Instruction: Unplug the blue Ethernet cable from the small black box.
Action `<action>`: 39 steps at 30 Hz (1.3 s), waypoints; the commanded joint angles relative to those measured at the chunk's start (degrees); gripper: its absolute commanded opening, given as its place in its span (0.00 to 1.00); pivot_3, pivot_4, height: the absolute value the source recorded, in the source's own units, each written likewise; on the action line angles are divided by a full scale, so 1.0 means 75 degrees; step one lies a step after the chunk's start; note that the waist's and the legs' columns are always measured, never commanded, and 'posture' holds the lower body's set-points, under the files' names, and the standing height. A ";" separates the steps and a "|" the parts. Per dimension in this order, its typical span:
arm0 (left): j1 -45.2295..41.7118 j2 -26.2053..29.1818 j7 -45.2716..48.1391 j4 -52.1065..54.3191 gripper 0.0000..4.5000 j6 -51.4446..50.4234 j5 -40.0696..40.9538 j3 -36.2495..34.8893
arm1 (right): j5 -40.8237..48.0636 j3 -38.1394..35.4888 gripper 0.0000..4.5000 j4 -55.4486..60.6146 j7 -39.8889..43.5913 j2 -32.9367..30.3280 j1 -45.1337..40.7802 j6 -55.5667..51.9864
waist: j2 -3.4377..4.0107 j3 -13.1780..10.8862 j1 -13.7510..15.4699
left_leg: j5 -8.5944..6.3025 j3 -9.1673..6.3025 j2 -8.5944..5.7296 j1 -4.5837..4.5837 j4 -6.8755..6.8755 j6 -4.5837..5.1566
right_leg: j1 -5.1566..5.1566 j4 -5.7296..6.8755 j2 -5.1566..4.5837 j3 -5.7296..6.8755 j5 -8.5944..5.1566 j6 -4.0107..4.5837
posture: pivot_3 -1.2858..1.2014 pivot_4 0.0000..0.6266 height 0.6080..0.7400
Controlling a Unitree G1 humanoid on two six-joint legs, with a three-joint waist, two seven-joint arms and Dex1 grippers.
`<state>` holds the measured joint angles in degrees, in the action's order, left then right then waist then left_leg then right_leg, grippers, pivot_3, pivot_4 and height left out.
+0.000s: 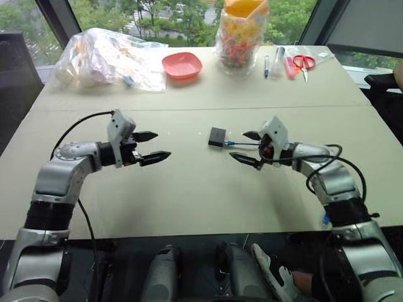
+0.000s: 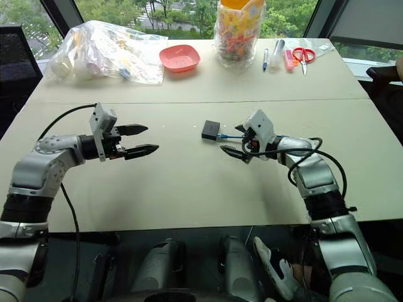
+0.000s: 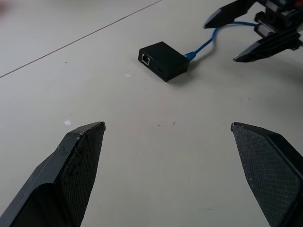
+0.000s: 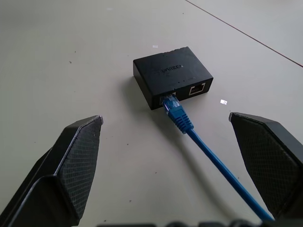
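The small black box (image 1: 217, 136) lies flat on the beige table, a little right of centre. The blue Ethernet cable (image 4: 203, 146) is plugged into one of its side ports; a second port beside it is empty. The cable runs from the box toward my right gripper (image 1: 238, 145), which is open just right of the box, its fingers either side of the cable and touching nothing. My left gripper (image 1: 162, 145) is open and holds nothing, well to the left of the box and pointing at it. The left wrist view shows the box (image 3: 163, 60) ahead with the right gripper (image 3: 219, 41) behind it.
At the table's far side lie a clear plastic bag (image 1: 107, 60), a red bowl (image 1: 182, 65), a jar of colourful pieces (image 1: 241, 38), pens (image 1: 277, 63) and red scissors (image 1: 305, 61). A seam crosses the table behind the box. The table's front edge is close below both arms.
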<state>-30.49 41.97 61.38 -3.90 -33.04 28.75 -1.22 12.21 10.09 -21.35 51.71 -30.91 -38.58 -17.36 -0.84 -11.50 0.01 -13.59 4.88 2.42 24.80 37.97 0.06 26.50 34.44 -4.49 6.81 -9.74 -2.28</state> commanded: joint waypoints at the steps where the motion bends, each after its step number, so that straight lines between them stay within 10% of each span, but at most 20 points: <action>1: -0.0195 0.0332 0.0336 0.0485 0.99 -0.0403 0.0454 -0.0393 | -0.0635 0.0334 1.00 -0.1644 0.0488 0.0239 -0.0813 0.1033 | 0.0000 0.0000 -0.0010 | 0.0000 0.0004 0.0000 0.0000 -0.0001 0.0000 | 0.0000 0.0010 0.0001 0.0001 -0.0001 -0.0002 | 0.52 0.24 1.00; 7: 0.0256 0.0446 0.0012 0.1038 1.00 -0.0593 0.0549 -0.0692 | -0.1340 0.0573 0.94 -0.4645 0.1197 0.0788 -0.2185 0.2378 | 0.0001 -0.0001 -0.0118 | 0.0005 0.0003 -0.0002 -0.0010 0.0011 -0.0005 | -0.0010 0.0019 -0.0004 -0.0004 -0.0001 -0.0004 | 0.52 0.24 1.00; 17: 0.0486 0.0217 -0.0459 0.1082 1.00 -0.0481 0.0548 -0.0781 | -0.2456 0.1025 0.02 -0.5597 0.1943 0.0929 -0.2754 0.3542 | 0.0002 0.0001 -0.0089 | 0.0017 0.0001 0.0007 -0.0061 0.0020 -0.0025 | -0.0022 0.0090 -0.0011 -0.0030 -0.0004 -0.0003 | 0.52 0.24 1.00; 26: -0.2204 -0.1604 0.0410 -0.3171 1.00 -0.0029 0.0375 -0.0327 | -0.4339 0.1260 0.02 -0.3121 -0.1551 0.0305 -0.2118 0.5856 | -0.0001 0.0007 -0.0097 | 0.0028 0.0021 -0.0026 -0.0051 0.0033 -0.0036 | -0.0013 0.0105 -0.0019 -0.0035 0.0000 -0.0004 | 0.52 0.24 1.00; 39: -0.4863 -0.2824 0.1071 -0.7935 1.00 0.1933 -0.0839 -0.0415 | -0.4441 0.0732 0.02 0.0354 -0.2321 0.0073 -0.0919 0.4736 | -0.0006 0.0003 -0.0103 | 0.0029 0.0026 -0.0032 -0.0050 0.0025 -0.0035 | -0.0010 0.0105 -0.0017 -0.0035 -0.0007 -0.0014 | 0.52 0.24 1.00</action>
<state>-64.91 20.94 68.30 -62.44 -20.74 23.47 -3.51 -22.43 17.59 -22.90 34.54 -30.27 -45.06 19.35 -0.89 -11.48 -0.76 -13.38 5.06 2.18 24.44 38.16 -0.20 26.42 35.22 -4.62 6.55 -9.79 -2.39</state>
